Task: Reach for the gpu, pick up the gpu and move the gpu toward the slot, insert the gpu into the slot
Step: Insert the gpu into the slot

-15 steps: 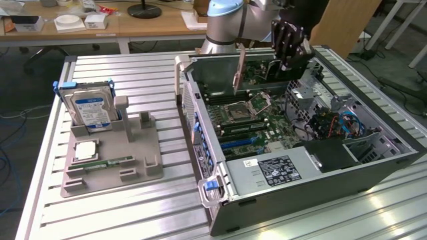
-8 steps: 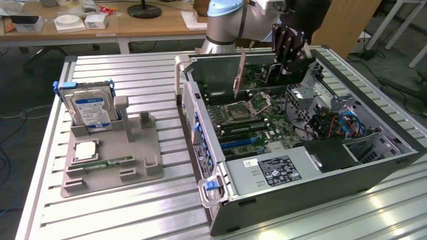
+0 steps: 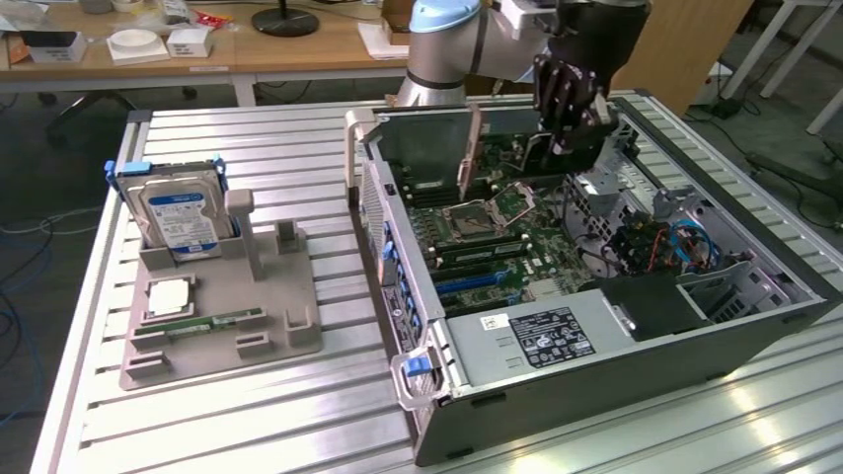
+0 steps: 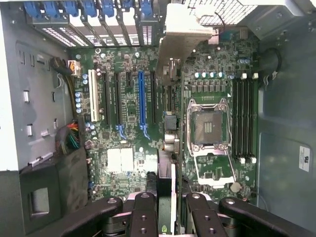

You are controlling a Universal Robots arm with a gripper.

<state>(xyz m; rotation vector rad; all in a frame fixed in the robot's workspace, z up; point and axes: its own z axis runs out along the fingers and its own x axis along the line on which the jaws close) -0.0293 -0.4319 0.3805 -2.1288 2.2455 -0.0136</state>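
Observation:
My gripper [image 4: 166,200] is shut on the gpu [image 4: 168,163], a thin card seen edge-on between the black fingers [image 4: 143,212]. Its silvery bracket end [image 4: 183,37] points toward the case's rear clips. The card hangs above the green motherboard [image 4: 123,123] and touches nothing. Several expansion slots run side by side below. The long blue slot [image 4: 142,98] lies just beside the card's line, away from the CPU socket [image 4: 208,126]. In the exterior view the gripper [image 3: 570,128] holds the gpu [image 3: 527,148] over the open case, bracket [image 3: 468,153] toward that view's left.
The open computer case [image 3: 737,316] lies on a slatted metal table [image 3: 264,415]. Blue retention clips [image 4: 89,7] line the rear wall. Cables [image 4: 69,136] and a drive cage sit at one side. A grey holder [image 3: 217,316] at the exterior view's left carries a blue-labelled hard drive [image 3: 182,217].

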